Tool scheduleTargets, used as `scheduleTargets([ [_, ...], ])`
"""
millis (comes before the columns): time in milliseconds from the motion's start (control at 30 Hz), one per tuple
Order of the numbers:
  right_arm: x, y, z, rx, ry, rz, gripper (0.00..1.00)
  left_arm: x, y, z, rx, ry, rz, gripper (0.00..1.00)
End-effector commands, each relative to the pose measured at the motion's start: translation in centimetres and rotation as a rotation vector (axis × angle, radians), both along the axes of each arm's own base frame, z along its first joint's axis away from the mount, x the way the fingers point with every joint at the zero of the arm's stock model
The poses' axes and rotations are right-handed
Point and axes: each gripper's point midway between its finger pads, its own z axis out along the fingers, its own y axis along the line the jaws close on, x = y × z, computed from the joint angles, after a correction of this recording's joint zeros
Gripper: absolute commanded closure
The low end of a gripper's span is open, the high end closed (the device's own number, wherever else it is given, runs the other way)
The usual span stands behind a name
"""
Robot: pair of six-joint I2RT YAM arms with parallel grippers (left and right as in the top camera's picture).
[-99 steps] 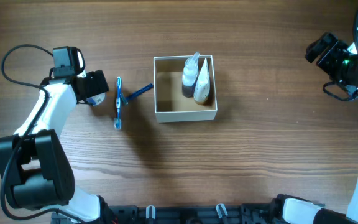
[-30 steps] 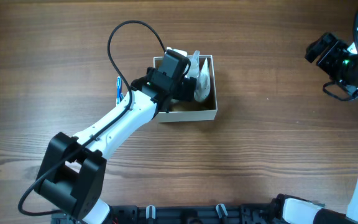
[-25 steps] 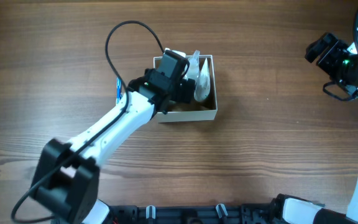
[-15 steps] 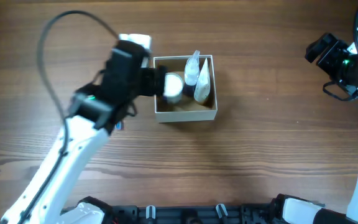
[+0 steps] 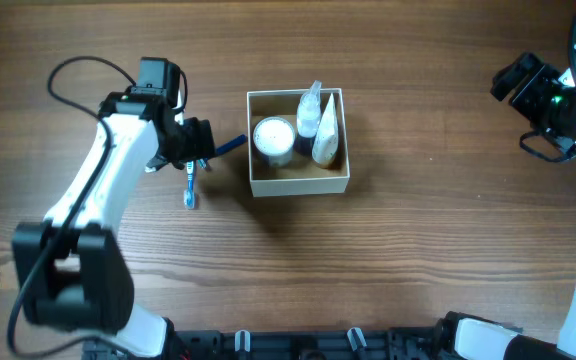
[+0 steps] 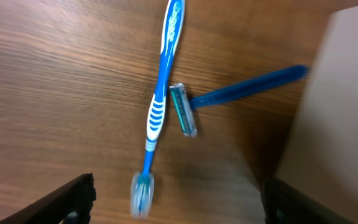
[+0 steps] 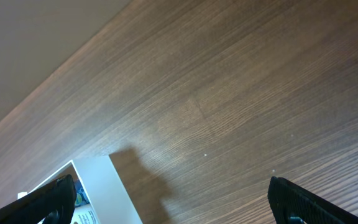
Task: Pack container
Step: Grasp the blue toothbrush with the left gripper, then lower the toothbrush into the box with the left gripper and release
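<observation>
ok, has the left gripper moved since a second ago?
Yes: the left gripper moved left, off the container, and now sits over the toothbrush beside it.

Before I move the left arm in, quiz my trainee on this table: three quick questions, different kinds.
1. True or false: the toothbrush and the razor lie outside the box.
2. How many bottles share the box with the white jar?
3. The left gripper holds: A) the jar, B) a bottle, C) nothing.
Key: 1 true; 2 two; 3 C.
</observation>
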Motion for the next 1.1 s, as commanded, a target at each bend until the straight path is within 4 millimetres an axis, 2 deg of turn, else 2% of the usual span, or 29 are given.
scheduleTargets([
  [0, 0.2, 0.1, 0.2, 0.02, -0.006, -0.003, 0.0, -0.6, -0.1, -3.8, -0.027, 0.11, 0.007, 0.23],
  [133, 0.2, 0.1, 0.2, 0.02, -0.006, -0.003, 0.0, -1.5, 0.0, -6.0, -0.013, 0.189, -0.027, 0.32],
  [367, 0.2, 0.1, 0.2, 0.02, -0.006, -0.003, 0.0, -2.2, 0.2, -6.4, -0.001, 0.222, -0.101, 0.32],
  [500, 0.2, 0.1, 0.2, 0.02, -0.006, -0.003, 0.0, -2.1, 0.5, -6.9, 0.022, 0.224, -0.14, 0.35],
  [633, 0.2, 0.1, 0.2, 0.02, -0.006, -0.003, 0.0, -2.0, 1.1, -8.3, 0.051, 0.245, -0.138, 0.39],
  [767, 0.2, 0.1, 0.2, 0.02, -0.006, -0.003, 0.0, -1.8, 1.7, -9.1, 0.049, 0.253, -0.121, 0.46],
  [833, 0.2, 0.1, 0.2, 0.02, -0.006, -0.003, 0.0, -1.7, 1.9, -9.1, 0.048, 0.247, -0.113, 0.53],
  [900, 0.2, 0.1, 0.2, 0.019, -0.006, -0.003, 0.0, -1.5, 2.3, -9.1, 0.05, 0.242, -0.103, 0.64],
  [967, 0.2, 0.1, 0.2, 0.02, -0.006, -0.003, 0.0, -1.5, 2.8, -9.1, 0.049, 0.242, -0.09, 0.82],
  [1067, 0.2, 0.1, 0.2, 0.02, -0.006, -0.003, 0.0, -1.5, 3.6, -9.1, 0.054, 0.242, -0.069, 0.94],
])
